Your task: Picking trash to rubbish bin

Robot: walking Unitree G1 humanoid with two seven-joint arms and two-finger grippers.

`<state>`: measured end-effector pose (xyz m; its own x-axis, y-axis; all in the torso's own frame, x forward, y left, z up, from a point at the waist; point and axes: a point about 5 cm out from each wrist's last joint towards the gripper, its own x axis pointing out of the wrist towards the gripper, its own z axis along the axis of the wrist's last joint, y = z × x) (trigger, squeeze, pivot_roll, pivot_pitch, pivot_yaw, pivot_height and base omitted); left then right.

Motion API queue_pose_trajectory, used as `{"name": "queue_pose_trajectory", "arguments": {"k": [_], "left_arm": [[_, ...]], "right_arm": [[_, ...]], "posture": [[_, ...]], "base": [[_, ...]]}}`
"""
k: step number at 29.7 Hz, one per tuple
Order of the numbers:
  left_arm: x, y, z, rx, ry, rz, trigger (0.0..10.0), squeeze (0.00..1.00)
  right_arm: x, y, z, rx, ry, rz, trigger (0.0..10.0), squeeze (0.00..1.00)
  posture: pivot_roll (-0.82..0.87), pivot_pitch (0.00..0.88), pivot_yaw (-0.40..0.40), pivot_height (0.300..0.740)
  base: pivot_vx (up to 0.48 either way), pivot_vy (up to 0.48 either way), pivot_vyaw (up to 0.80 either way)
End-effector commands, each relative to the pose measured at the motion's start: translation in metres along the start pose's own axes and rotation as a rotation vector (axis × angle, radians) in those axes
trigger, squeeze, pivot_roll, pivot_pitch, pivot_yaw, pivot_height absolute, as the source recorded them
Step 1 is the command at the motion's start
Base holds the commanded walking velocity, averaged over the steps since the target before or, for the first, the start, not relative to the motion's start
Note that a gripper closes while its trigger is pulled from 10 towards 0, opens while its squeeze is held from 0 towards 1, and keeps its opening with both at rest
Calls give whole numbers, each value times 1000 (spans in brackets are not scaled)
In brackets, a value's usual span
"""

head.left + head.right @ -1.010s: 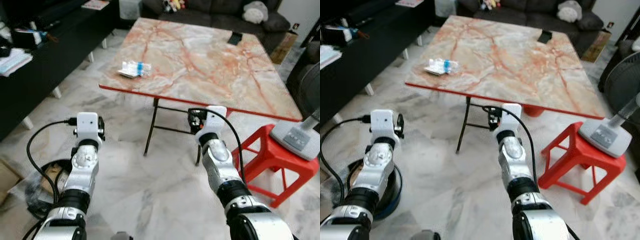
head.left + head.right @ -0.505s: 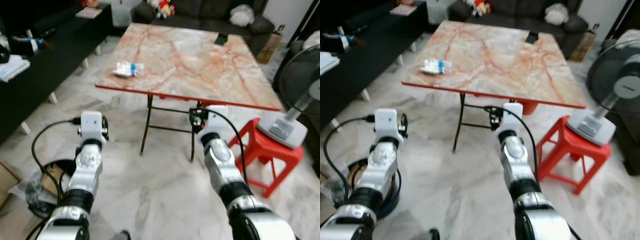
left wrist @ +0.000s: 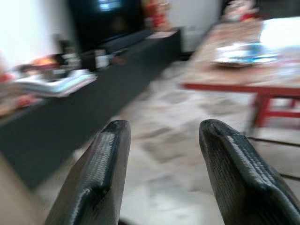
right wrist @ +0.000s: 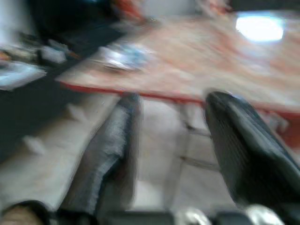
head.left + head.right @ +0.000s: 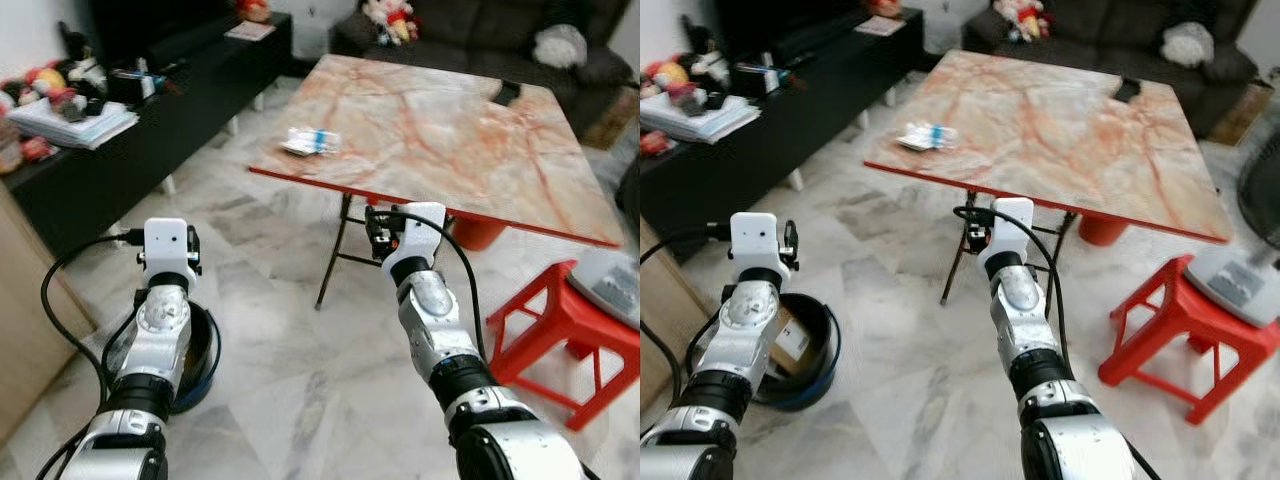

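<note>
Both grippers are held spread and empty — left gripper, right gripper — while the plastic trash is seen lying on the marble table, near its edge.

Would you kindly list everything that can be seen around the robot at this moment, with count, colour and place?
Table: one, marbled pink top with red edge, ahead of the robot.
Plastic bottle: one, clear with blue, near the table's left edge.
Dark object: one, black, far side of the table.
Stool: one, red, on the floor to the right.
Fan base: one, grey, on the stool.
Bin: one, dark with blue rim, on the floor beside the left arm.
Low cabinet: one, black, along the left, cluttered on top.
Sofa: one, dark, behind the table.
Left gripper: open, empty.
Right gripper: open, empty.
</note>
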<state>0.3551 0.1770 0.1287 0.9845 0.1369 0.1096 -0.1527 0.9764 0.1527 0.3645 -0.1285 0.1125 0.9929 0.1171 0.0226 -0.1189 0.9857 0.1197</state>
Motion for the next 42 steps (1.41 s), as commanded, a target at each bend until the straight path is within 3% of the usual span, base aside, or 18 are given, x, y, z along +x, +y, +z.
{"name": "queue_pose_trajectory", "arguments": {"k": [1, 7, 23, 31, 42], "left_arm": [[3, 10, 3, 25, -10, 22, 10000, 0], [3, 11, 4, 28, -15, 26, 10000, 0], [5, 16, 12, 47, -57, 43, 10000, 0], [5, 17, 15, 52, -68, 46, 10000, 0], [6, 17, 18, 56, -77, 47, 10000, 0]], "right_arm": [[6, 11, 9, 19, -29, 28, 10000, 0], [7, 11, 12, 25, -40, 23, 10000, 0], [6, 18, 17, -14, -81, 78, 10000, 0], [6, 21, 17, -15, -88, 94, 10000, 0], [5, 21, 16, -9, -87, 94, 10000, 0]], "posture": [[94, 45, -96, 740], [94, 57, -99, 740], [98, 58, -105, 740], [102, 61, -105, 740], [100, 60, -103, 740]], "base": [[416, 0, 0], [417, 0, -614], [393, 0, 0], [297, 0, 740], [302, 0, 0]]}}
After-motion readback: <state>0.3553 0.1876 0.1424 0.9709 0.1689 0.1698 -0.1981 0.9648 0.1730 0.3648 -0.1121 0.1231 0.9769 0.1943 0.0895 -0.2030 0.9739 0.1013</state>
